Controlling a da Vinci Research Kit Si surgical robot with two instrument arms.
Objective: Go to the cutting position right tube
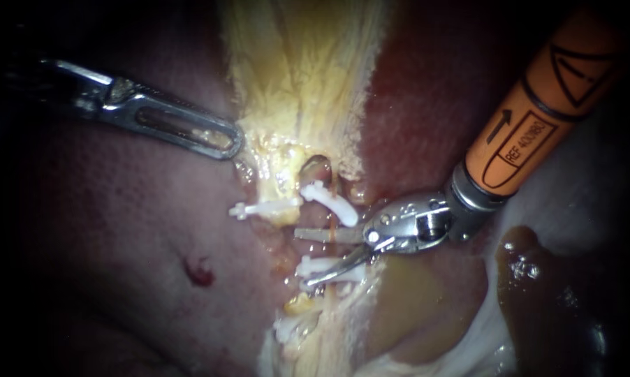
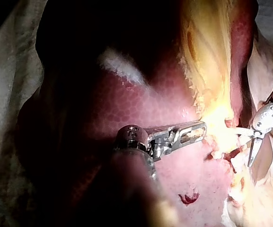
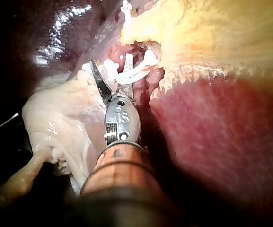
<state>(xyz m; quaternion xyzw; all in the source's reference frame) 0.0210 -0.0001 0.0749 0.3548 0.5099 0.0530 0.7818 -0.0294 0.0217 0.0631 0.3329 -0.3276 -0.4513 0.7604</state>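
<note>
My right instrument (image 1: pixel 302 257) comes in from the upper right on an orange shaft, with two thin blades standing open. A thin orange tube (image 1: pixel 333 236) runs between the blades, with a white clip (image 1: pixel 329 202) above them and another white clip (image 1: pixel 320 267) at the lower blade. A third clip (image 1: pixel 266 207) lies further left. The right wrist view shows the open blades (image 3: pixel 112 68) reaching in at the clips (image 3: pixel 132 75). My left instrument (image 1: pixel 232 143) holds the edge of the yellow gallbladder tissue (image 1: pixel 301 77) in shut slotted jaws (image 2: pixel 201 128).
Dark red liver (image 1: pixel 119 230) fills the left side and carries a small bleeding spot (image 1: pixel 200 272). Brown fluid (image 1: pixel 538 279) pools at the lower right beside pale tissue (image 1: pixel 573 202). Another white clip (image 1: pixel 287 328) sits lower on the yellow strand.
</note>
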